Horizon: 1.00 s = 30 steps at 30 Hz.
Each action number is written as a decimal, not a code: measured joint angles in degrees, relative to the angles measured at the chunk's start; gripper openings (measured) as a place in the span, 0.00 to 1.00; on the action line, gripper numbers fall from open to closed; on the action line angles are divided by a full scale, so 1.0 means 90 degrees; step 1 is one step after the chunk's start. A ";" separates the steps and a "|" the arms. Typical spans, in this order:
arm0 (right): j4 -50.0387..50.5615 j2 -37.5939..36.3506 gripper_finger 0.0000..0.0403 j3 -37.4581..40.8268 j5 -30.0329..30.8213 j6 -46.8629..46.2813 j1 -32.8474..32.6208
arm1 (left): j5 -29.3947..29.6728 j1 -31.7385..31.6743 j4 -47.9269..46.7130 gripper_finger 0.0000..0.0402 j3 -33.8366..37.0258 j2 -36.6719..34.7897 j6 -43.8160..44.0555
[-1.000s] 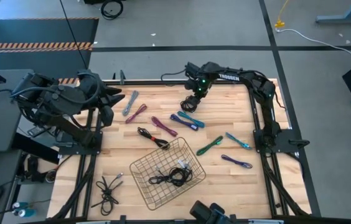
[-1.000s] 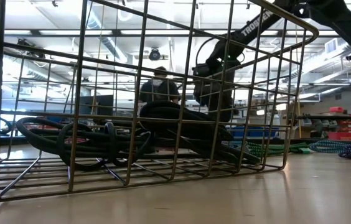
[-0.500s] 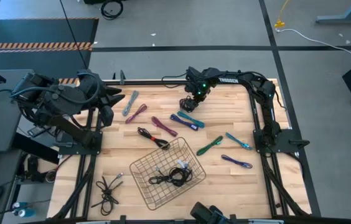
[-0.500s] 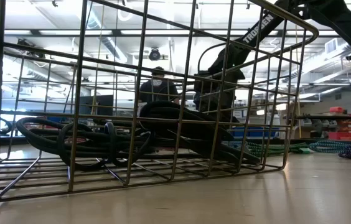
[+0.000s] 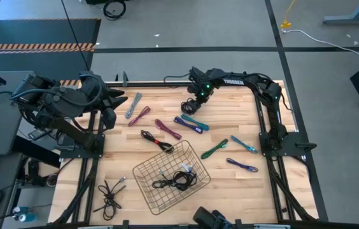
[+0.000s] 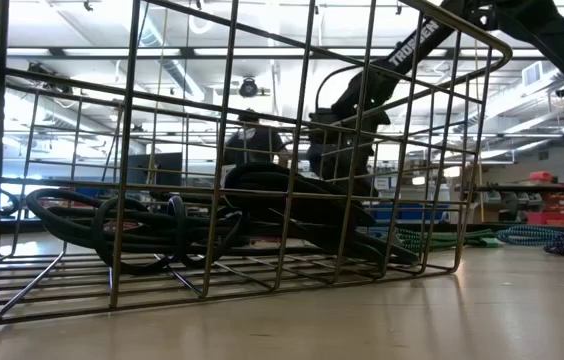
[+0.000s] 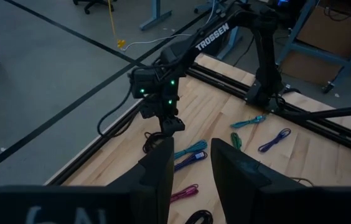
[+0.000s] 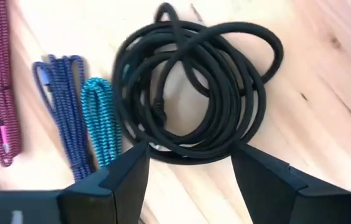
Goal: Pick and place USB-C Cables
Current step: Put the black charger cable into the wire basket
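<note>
— What changed?
— I see the right claw (image 5: 190, 105) has edged left along the tabletop's (image 5: 268, 191) far edge.
— Its grip?
— Fingers spread wide, empty, poised over the coiled black cable (image 8: 194, 87). Left claw (image 7: 191, 165) waits, parted.

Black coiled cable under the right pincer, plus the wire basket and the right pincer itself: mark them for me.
black coiled cable (image 8: 194, 93): right wrist view, on the coil's thick left side.
wire basket (image 5: 142, 169): high view, on its left rim.
right pincer (image 8: 191, 171): right wrist view, midway between its open fingertips.
</note>
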<state>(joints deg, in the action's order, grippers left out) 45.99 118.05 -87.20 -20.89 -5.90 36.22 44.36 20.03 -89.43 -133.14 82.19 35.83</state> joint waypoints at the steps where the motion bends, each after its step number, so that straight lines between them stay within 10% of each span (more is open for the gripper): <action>1: 0.0093 0.0000 0.58 -0.0080 -0.0008 0.0063 -0.0015 | 0.0000 0.0000 0.0000 0.28 0.0000 0.0000 0.0002; 30: 0.0303 -0.0002 0.58 -0.0092 0.0211 0.0142 -0.0056 | 0.0000 0.0001 0.0000 0.28 0.0000 0.0000 0.0010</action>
<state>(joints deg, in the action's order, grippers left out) 48.72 118.04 -88.02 -18.99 -4.62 35.71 44.36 20.04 -89.43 -133.14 82.19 35.92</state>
